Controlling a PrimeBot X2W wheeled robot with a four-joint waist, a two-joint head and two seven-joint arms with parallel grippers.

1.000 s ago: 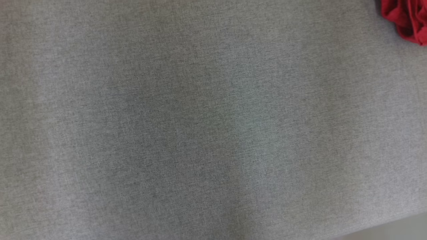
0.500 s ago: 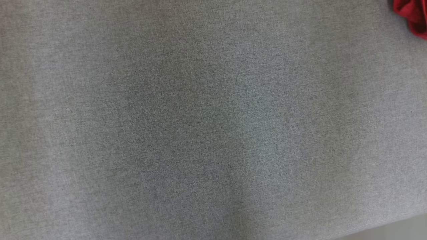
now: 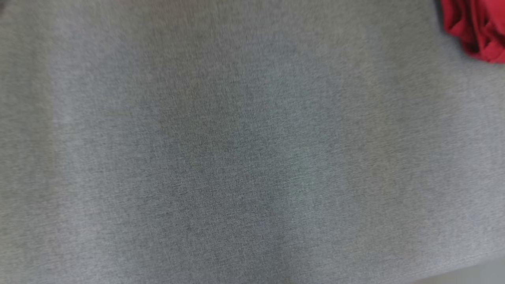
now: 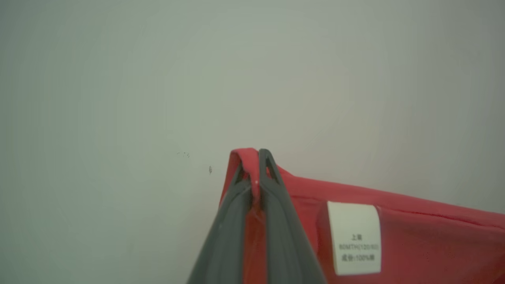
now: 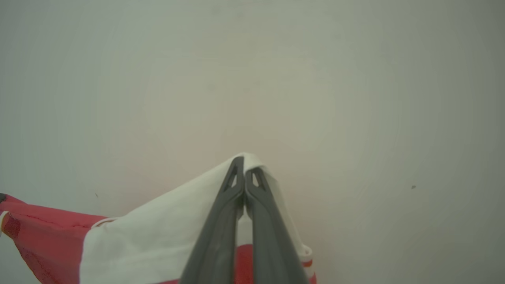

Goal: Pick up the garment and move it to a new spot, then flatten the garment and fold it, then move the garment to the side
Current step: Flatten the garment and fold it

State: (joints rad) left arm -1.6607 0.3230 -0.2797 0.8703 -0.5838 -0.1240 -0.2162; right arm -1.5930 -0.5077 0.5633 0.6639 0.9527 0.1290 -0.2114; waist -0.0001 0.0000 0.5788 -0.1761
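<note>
The garment [image 4: 414,236] is red with a broad white part, and it is held up by two of its edges, one in each arm's grasp. From the left wrist, the left fingers [image 4: 261,157] are clenched on a fold of the red cloth, which wraps over the tip of one finger and runs down between the pair. The hem stretches taut away from them to one side, and a white label [image 4: 355,236] with small printed characters lies flat on the red just beside them. From the right wrist, the right fingers [image 5: 245,173] are pressed tight together on the white part of the garment [image 5: 158,232], which drapes over their tips. The red part trails off to the side. Behind both grips is a pale, blank surface [image 5: 355,98], slightly blurred.

Looking down from the head, the grey cloth-covered counter [image 3: 236,157] spreads wide. A bunch of red cloth [image 3: 477,27] sits crumpled toward its far right corner. I cannot tell whether that bunch belongs to the held garment.
</note>
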